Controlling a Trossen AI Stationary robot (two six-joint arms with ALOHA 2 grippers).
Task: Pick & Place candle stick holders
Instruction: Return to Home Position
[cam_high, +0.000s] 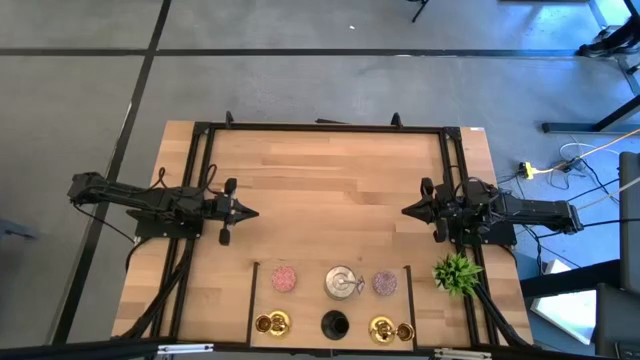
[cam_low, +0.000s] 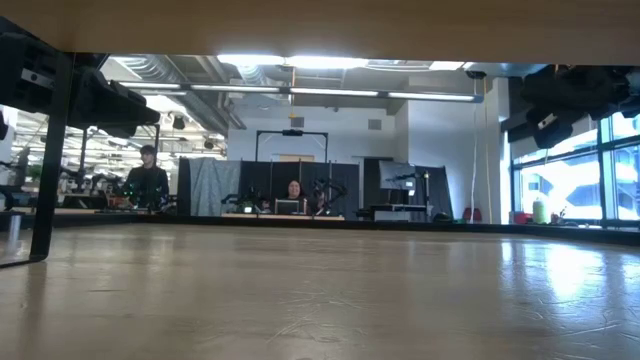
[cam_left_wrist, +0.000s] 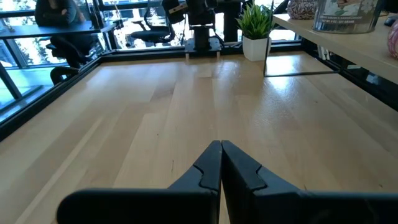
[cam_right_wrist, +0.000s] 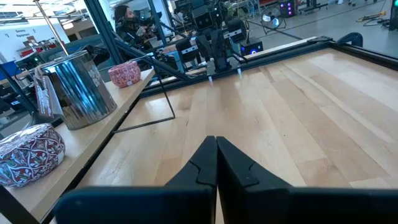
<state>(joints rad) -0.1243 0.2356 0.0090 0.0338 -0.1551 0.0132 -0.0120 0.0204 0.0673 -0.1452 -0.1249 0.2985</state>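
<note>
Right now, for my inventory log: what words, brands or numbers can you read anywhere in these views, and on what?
No text can be read in any view.
Silver tin on the shelf: its printed label is too blurred to read.
Paper tag on that tin: too small to read.

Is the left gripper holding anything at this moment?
No: the left gripper is shut with nothing between its fingers, above the table.
</note>
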